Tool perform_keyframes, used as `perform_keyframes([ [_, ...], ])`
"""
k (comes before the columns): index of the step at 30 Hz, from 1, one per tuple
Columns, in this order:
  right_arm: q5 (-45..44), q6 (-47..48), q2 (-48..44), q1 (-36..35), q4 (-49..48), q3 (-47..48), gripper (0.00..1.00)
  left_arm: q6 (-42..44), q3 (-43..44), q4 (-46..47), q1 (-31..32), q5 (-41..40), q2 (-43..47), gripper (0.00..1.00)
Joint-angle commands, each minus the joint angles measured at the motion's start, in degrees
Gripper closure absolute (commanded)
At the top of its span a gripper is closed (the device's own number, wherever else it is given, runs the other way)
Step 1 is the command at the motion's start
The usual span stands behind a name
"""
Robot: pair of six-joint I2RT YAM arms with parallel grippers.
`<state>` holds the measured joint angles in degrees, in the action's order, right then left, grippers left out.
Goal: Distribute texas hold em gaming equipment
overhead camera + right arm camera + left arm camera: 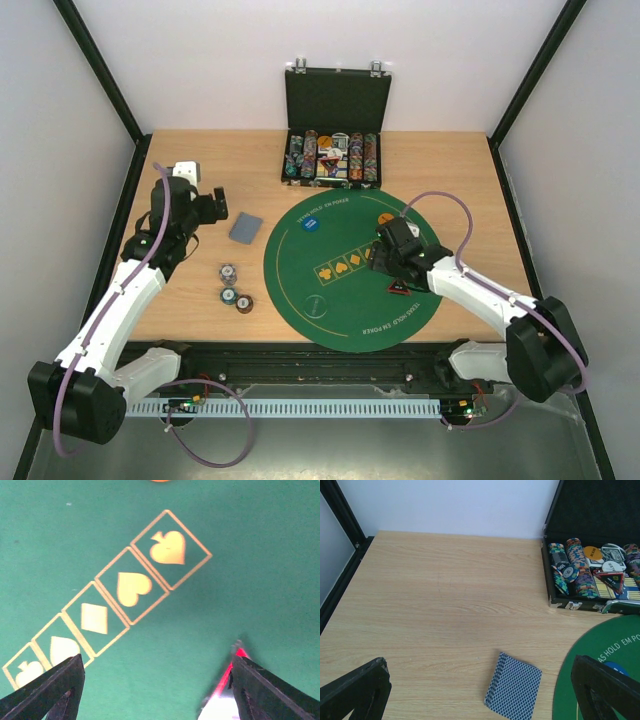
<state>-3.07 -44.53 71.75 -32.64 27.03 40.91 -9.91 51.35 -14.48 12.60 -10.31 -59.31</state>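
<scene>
Left gripper (480, 680) is released, fingers spread wide, nothing held. Card deck (514, 687) lies flat on the table (445, 590) between the fingers, a bit nearer the mat-side one, and skewed to the gap. Right gripper (157, 665) is also released, low over the green mat (240, 580). Triangular marker (226, 695) lies just inside one finger; can't tell if it touches, and it doesn't look gripped. Orange button (385, 217) sits beyond the right fingertips and blue button (313, 224) between the two grippers, both on the mat. Three poker chips (229, 272) are on bare wood behind the left fingers, toward the arm base. Case (332, 140) is open, well beyond both grippers.

Step in hand is probably the right handling the triangular marker. To take the deck well with the left:
- Turn the wrist so the fingers face two opposite straight edges, not corners.
- Centre the deck in the gap.
- Drop until the tips nearly meet the wood.
- Close slowly so the stack doesn't fan or shear.
- Lift the right straight up so it doesn't knock the marker.
</scene>
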Motion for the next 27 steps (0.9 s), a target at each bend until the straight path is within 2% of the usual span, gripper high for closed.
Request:
perform_keyframes([
  [1,6.1,3.4,2.3,-0.3,-4.4,1.4,0.22,-0.3,-0.2,0.1,0.3,-2.2,0.9,0.01],
  [7,8.9,1.5,5.3,-0.3,-9.3,-1.1,0.21,-0.2,-0.3,0.2,0.3,-2.4,0.6,0.0],
  [21,5.4,1.9,9.2,-0.3,-8.6,-5.0,0.18,-0.2,-0.3,0.0,0.3,-2.4,0.3,0.01],
  [27,1.6,0.7,7.5,-0.3,-5.8,-6.2,0.18,-0.2,-0.3,0.1,0.3,-2.4,0.2,0.0],
])
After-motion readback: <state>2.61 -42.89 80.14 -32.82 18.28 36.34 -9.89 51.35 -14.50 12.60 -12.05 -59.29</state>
